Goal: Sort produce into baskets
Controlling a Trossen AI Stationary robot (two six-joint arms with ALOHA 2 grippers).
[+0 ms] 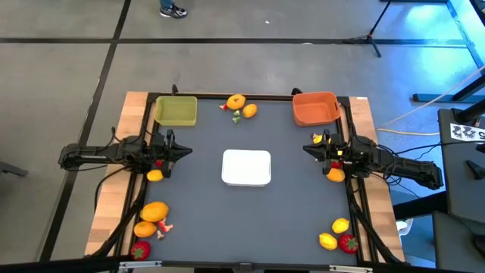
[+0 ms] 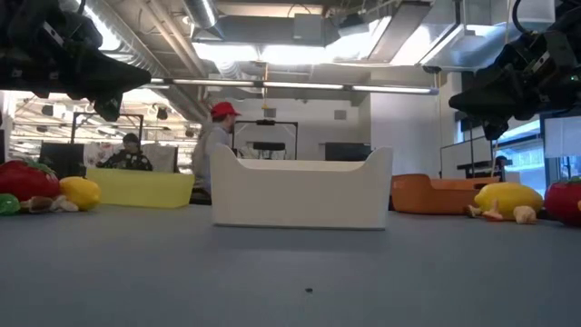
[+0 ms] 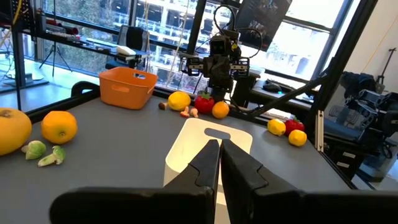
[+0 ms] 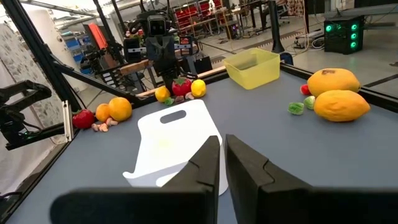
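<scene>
My left gripper (image 1: 186, 151) hangs shut over the table's left side, pointing level toward the white tray (image 1: 246, 167). My right gripper (image 1: 307, 149) hangs shut over the right side, facing it. Neither holds anything. The yellow-green basket (image 1: 176, 111) stands at the far left, the orange basket (image 1: 315, 108) at the far right. Produce lies on the table in groups: two orange-yellow pieces (image 1: 236, 101) at the far middle, several (image 1: 154, 212) near left, three (image 1: 339, 236) near right, a few below each gripper (image 1: 154, 175) (image 1: 334, 175).
The white tray has a handle slot (image 3: 216, 134) and sits at the table's middle between both arms. Small green and pink scraps (image 1: 236, 116) (image 1: 164, 226) lie beside the fruit. People sit and stand in the room beyond the table (image 2: 218, 145).
</scene>
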